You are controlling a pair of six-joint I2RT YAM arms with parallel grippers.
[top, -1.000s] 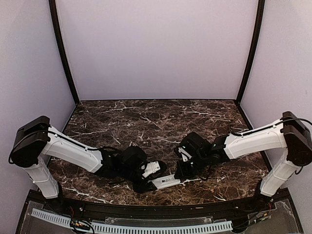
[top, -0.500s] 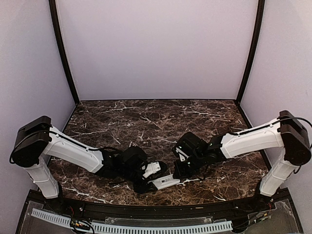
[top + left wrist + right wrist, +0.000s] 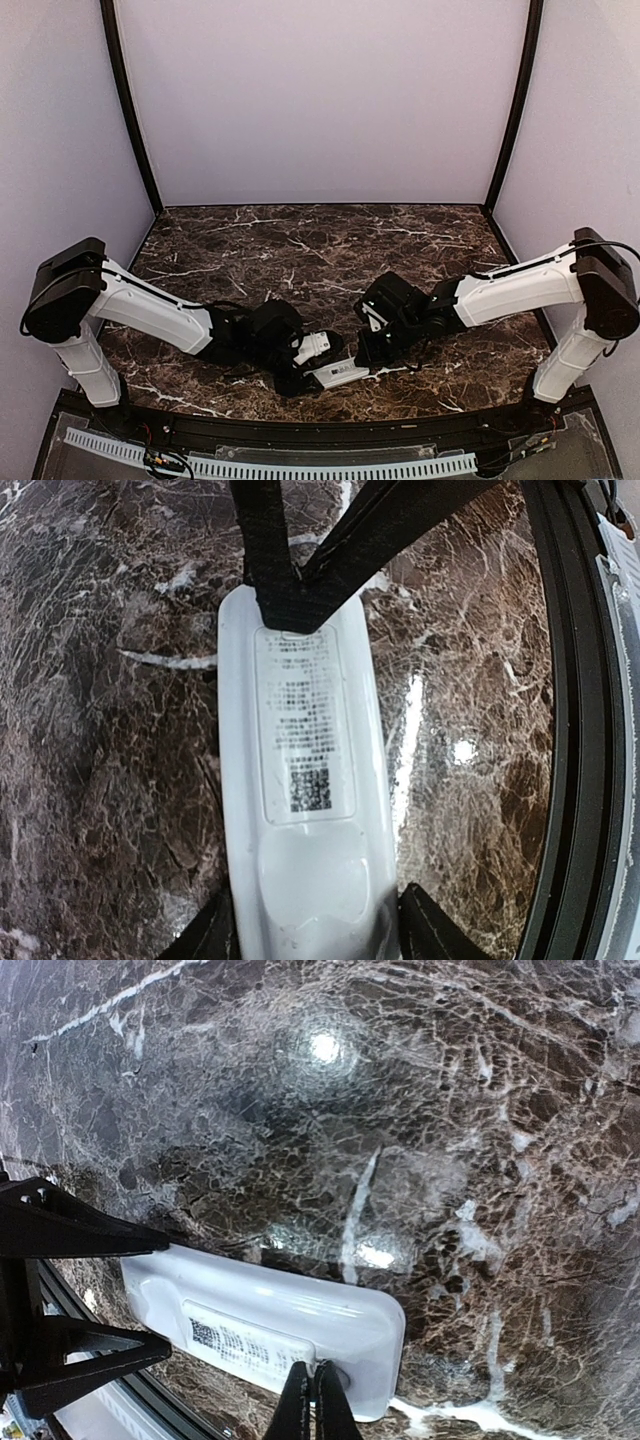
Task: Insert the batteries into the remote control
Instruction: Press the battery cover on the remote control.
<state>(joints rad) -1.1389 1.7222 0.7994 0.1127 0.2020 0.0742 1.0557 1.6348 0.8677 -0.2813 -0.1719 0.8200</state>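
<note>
A: At six o'clock on the dark marbled stone surface [image 3: 300,250], close to the near edge, lies the small white oblong plastic remote control [image 3: 338,374]. Back up, printed label [image 3: 300,720] showing. Long axis runs roughly nine to three.

B: Left tool [image 3: 315,930]?

A: Jaws spread to the handset's width, one finger against each long side at the nine o'clock end. It pins the remote control flat on the surface.

B: Right tool [image 3: 315,1400]?

A: Fingers pressed together, nothing between them. Tips bear on the back at the three o'clock end, just past the label.

B: The slim dark batteries?

A: None visible in any view. No dark recess either; the back looks closed over. Cannot tell whether cells are inside.

B: Step in hand, then?

A: My reading: working the back cover, one tool bracing, the other pushing with closed tips. Opening or closing, cannot say.

B: Next move?

A: Likely a steady push along the long axis, with the left grip firm enough not to slip. If the cover gives, the recess must show before any cell goes in. Risk: tips skid off the smooth plastic.
</note>
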